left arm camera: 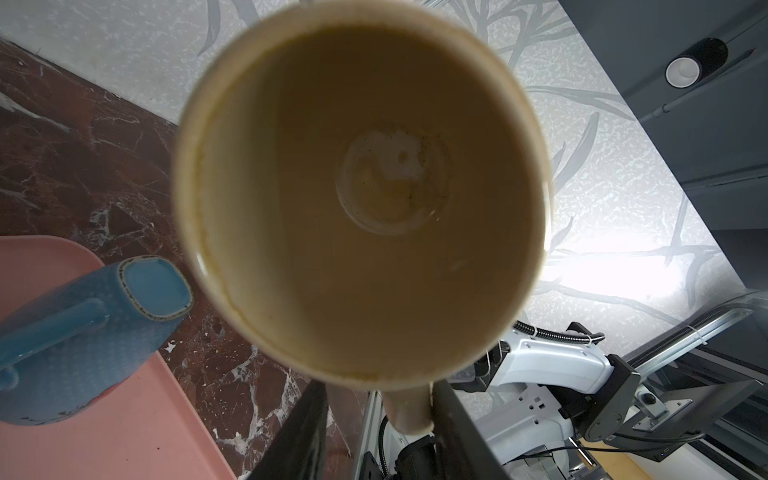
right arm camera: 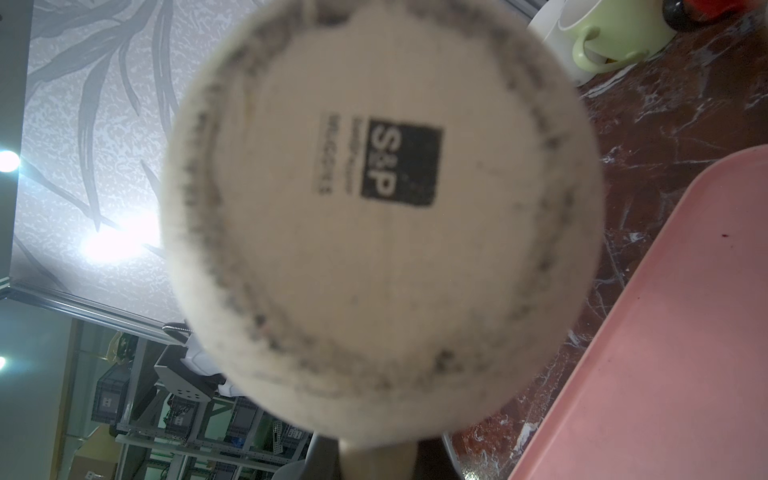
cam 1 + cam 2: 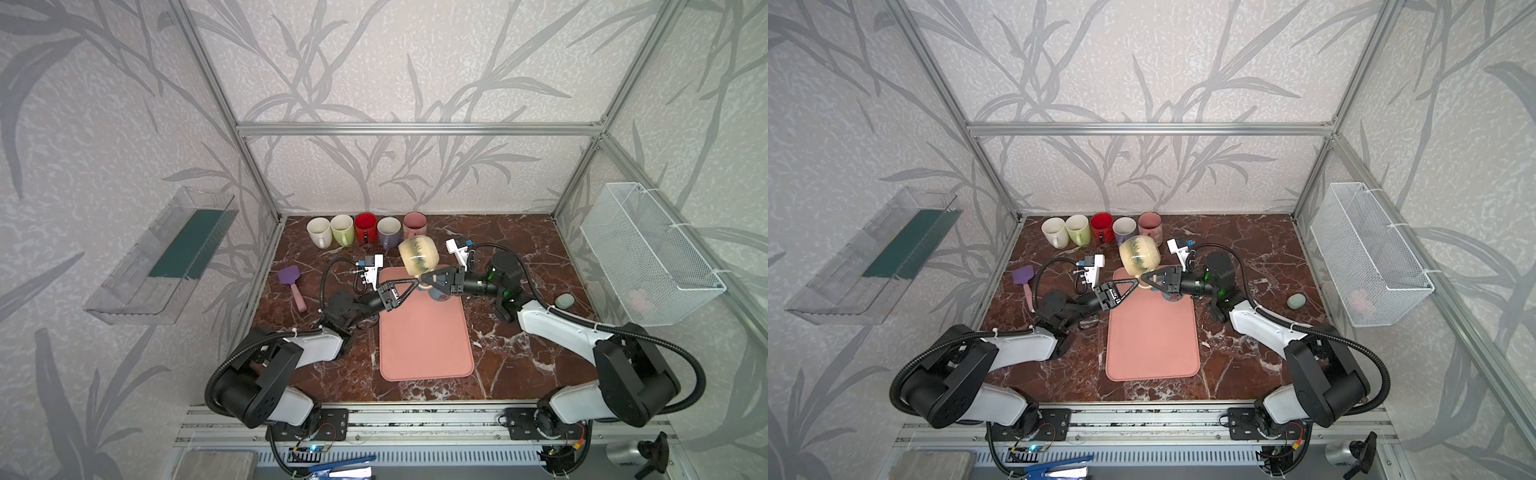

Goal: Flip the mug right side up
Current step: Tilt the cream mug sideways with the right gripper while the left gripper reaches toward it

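Gripping the handle, the right end effector held the cream mug sideways above the pink mat's far edge; the left end effector stood half open around that handle.

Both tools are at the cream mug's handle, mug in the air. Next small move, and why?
Probably close the left tool fully on the handle: a gap shows beside one finger, and the cream mug hangs sideways off the right tool alone.
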Tool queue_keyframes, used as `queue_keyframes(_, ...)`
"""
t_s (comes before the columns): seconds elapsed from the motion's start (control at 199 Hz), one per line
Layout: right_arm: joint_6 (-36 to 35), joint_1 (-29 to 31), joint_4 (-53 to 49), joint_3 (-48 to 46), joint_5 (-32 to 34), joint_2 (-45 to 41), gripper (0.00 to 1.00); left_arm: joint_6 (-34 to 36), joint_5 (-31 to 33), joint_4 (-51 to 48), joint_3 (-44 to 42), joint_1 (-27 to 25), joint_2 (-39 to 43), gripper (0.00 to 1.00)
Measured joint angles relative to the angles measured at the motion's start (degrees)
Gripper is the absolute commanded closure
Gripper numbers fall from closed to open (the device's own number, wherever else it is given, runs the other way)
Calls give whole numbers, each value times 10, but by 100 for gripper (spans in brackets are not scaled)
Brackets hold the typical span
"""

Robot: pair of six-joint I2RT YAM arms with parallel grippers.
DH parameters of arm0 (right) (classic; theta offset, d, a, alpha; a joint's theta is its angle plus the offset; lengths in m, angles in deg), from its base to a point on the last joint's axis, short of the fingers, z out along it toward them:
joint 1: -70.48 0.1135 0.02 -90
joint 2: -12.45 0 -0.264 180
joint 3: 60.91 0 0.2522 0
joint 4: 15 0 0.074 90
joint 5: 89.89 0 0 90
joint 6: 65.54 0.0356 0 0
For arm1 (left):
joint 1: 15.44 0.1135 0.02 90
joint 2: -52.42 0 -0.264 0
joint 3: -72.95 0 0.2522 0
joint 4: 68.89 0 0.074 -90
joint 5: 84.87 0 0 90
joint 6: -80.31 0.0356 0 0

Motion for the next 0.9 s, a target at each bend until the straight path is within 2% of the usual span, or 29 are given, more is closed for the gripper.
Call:
queue_keyframes(0.121, 0, 0, 0, 0, 0, 0, 100, -2, 0, 1, 9, 0, -9, 63)
queue_keyframes(0.342, -7, 0, -1, -1, 5, 1, 100, -10, -5, 11, 21, -1, -23, 71)
queue_keyframes(0.452, -23, 0, -12, -1, 12, 0, 100, -11, -9, 15, 25, -1, -34, 71)
queue_keyframes(0.743, -74, 3, -65, -1, 32, -6, 100, -12, -10, 9, 26, -1, -59, 61)
queue_keyframes(0.824, -77, 3, -68, -1, 34, -6, 100, -12, -10, 7, 29, -2, -64, 62)
queue_keyframes(0.904, -78, 4, -69, -1, 37, -6, 100, -12, -10, 7, 33, -5, -69, 67)
